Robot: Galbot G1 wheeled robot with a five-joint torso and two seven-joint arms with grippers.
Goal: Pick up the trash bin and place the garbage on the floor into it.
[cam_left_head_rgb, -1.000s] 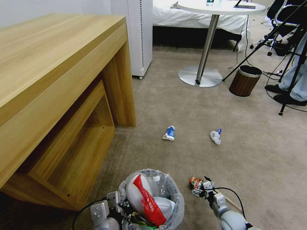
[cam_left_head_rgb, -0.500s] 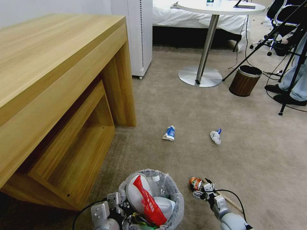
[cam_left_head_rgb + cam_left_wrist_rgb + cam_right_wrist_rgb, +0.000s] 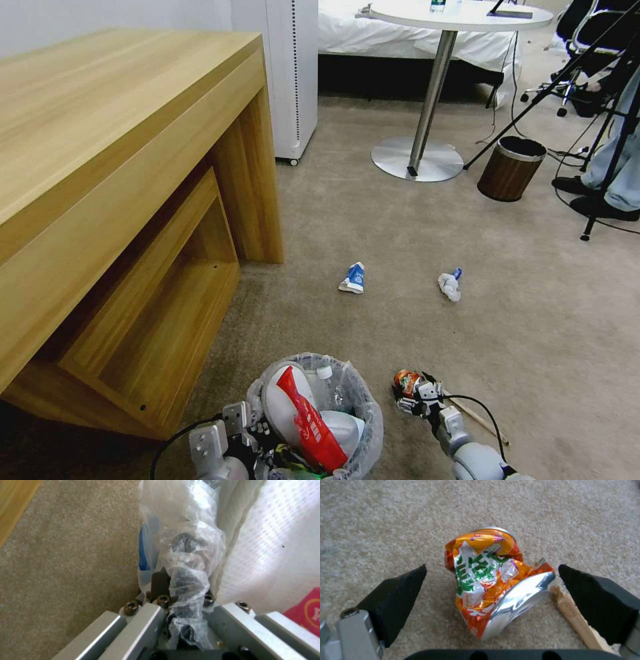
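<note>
One crushed can (image 3: 490, 585) on floor (image 3: 413, 220), lower mid of head view, right between right gripper (image 3: 493, 592) pads, wide open, empty. Can's long side runs away frm gripper. Left gripper (image 3: 180, 610) pinches trash bin (image 3: 317, 413) rim.

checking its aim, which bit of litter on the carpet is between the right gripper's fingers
The crushed orange can, between the open right gripper fingers; the carton and paper wad lie farther off.
</note>
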